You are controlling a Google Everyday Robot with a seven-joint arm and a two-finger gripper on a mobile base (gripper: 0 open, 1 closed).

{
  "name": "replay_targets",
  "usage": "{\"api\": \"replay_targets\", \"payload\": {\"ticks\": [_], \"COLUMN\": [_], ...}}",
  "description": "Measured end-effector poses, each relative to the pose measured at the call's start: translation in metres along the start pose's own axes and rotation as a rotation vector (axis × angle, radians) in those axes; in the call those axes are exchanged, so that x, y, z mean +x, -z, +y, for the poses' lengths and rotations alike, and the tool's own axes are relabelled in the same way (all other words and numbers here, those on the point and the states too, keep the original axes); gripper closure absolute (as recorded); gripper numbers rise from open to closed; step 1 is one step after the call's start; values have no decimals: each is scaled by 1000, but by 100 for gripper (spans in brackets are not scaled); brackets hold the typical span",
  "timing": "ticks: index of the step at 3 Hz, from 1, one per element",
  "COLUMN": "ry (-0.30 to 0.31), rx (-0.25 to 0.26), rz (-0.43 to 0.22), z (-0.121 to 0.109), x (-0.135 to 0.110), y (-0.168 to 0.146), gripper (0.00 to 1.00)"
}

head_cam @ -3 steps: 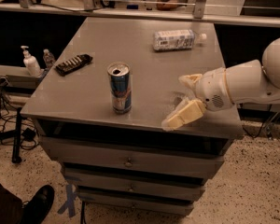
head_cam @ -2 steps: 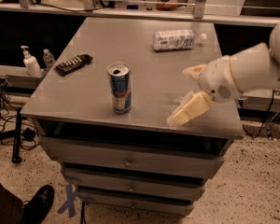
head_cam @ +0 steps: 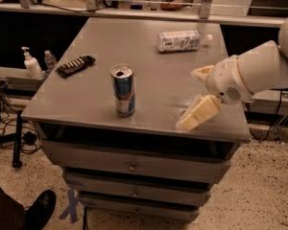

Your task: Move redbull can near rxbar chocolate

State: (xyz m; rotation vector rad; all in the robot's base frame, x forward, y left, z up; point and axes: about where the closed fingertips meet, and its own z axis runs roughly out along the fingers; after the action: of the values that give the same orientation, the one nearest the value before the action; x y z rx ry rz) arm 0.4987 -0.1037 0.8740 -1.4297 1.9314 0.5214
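1. The can [head_cam: 123,90] stands upright near the front edge of the table [head_cam: 86,99], left of center.
2. It is tall and slim, with a blue-and-silver body, a red mark on its side and a silver top whose opening shows dark.
3. The bar [head_cam: 76,65] lies flat near the table's left edge, behind and to the left of the can and well apart from it. It is black and oblong, with a row of pale marks along it.
4. The gripper [head_cam: 188,98] hovers over the front right part of the table, right of the can and apart from it. It is released: its 2 cream fingers [head_cam: 200,112] are spread with nothing between them.
5. A clear bottle [head_cam: 180,40] with a white label lies on its side at the back right.
6. The table has 3 drawers [head_cam: 132,164] below its top.
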Motion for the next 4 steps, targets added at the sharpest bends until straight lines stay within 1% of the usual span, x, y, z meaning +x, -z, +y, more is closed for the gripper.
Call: {"api": "replay_targets", "payload": {"ticks": [1, 2, 3, 4], "ry": [-27, -61, -90, -105], "rx": [12, 20, 20, 21], "rz": [-59, -165, -253, -300], "z": [5, 14, 21, 24], "x": [-14, -36, -55, -65], "y": [-17, -44, -69, -82], "gripper": [0, 0, 0, 0]}}
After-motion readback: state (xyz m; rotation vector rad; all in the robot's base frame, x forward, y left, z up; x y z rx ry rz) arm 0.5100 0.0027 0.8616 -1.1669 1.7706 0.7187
